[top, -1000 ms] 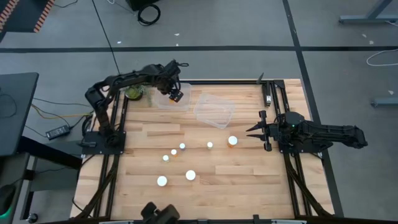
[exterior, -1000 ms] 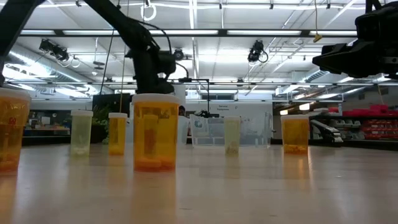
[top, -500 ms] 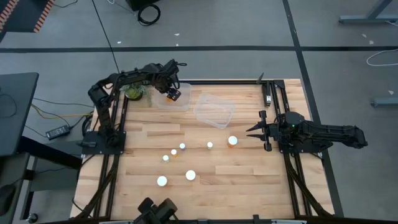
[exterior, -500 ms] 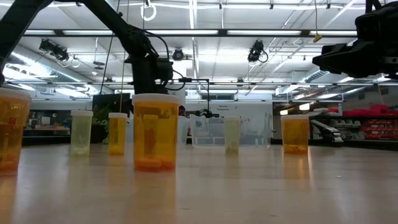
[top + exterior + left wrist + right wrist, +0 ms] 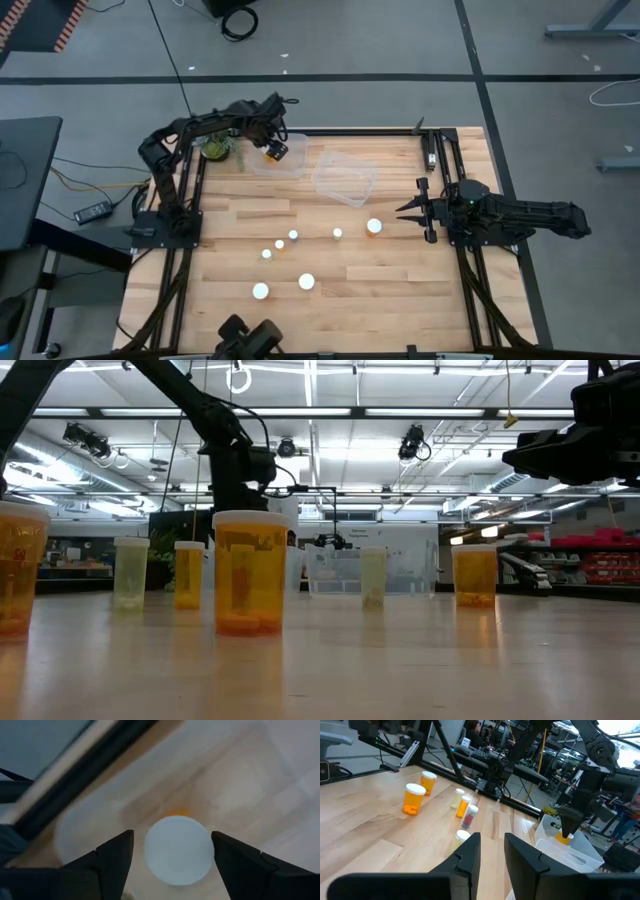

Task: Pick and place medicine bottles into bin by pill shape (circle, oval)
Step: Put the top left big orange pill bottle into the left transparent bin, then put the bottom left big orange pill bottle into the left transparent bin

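Hovering over the clear bin [image 5: 277,157] near the table's far-left corner, the left gripper [image 5: 172,851] has its jaws spread either side of a white-capped orange pill bottle [image 5: 178,849], with a gap on one side, so it looks released. Seven more medicine bottles [image 5: 306,282] stand mid-table. These look light, rigid and smooth-walled, likely to tip or slip; gripping just below the cap seems safest. The right gripper [image 5: 408,210] waits by the right edge, jaws slightly apart.
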Tool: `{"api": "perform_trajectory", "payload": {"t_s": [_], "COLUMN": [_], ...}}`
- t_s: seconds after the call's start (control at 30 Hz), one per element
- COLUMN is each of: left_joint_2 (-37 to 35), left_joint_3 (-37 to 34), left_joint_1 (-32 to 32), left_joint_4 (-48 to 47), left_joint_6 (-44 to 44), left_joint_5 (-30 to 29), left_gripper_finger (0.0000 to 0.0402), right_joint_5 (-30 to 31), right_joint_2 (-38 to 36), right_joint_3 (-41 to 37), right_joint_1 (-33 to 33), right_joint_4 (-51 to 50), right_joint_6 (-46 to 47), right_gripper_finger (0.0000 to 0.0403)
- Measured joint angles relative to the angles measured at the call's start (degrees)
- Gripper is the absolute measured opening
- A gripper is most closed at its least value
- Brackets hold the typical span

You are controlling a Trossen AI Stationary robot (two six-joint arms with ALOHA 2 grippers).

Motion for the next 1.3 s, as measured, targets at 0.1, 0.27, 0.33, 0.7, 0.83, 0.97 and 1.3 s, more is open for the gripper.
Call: {"api": "perform_trajectory", "payload": {"t_s": [0.1,0.27,0.33,0.7,0.83,0.97,1.3], "left_joint_2": [-1.5,-4.2,-5.1,-7.9,-7.9,-7.9,-7.8], "left_joint_3": [0.0,0.0,0.0,0.0,0.0,0.0,0.0], "left_joint_1": [-0.1,-1.4,-2.5,-14.2,-19.3,-23.6,-34.0], "left_joint_4": [0.1,-0.1,0.0,-2.4,-2.6,-2.6,-2.6], "left_joint_6": [0.5,1.5,1.5,1.5,0.1,-2.6,-9.6], "left_joint_5": [-1.1,-0.3,1.1,15.0,17.3,17.3,17.1], "left_gripper_finger": [0.0270,0.0266,0.0266,0.0254,0.0248,0.0245,0.0259], "right_joint_5": [0.0,0.0,0.0,0.0,0.0,0.0,0.0], "right_joint_2": [0.0,0.0,0.0,0.0,0.0,0.0,0.0], "right_joint_3": [0.0,0.0,0.0,0.0,0.0,0.0,0.0], "right_joint_1": [0.0,0.0,0.0,0.0,0.0,0.0,0.0], "right_joint_4": [0.0,0.0,0.0,0.0,0.0,0.0,0.0], "right_joint_6": [0.0,0.0,0.0,0.0,0.0,0.0,0.0], "right_gripper_finger": [0.0093,0.0093,0.0093,0.0093,0.0093,0.0093,0.0093]}}
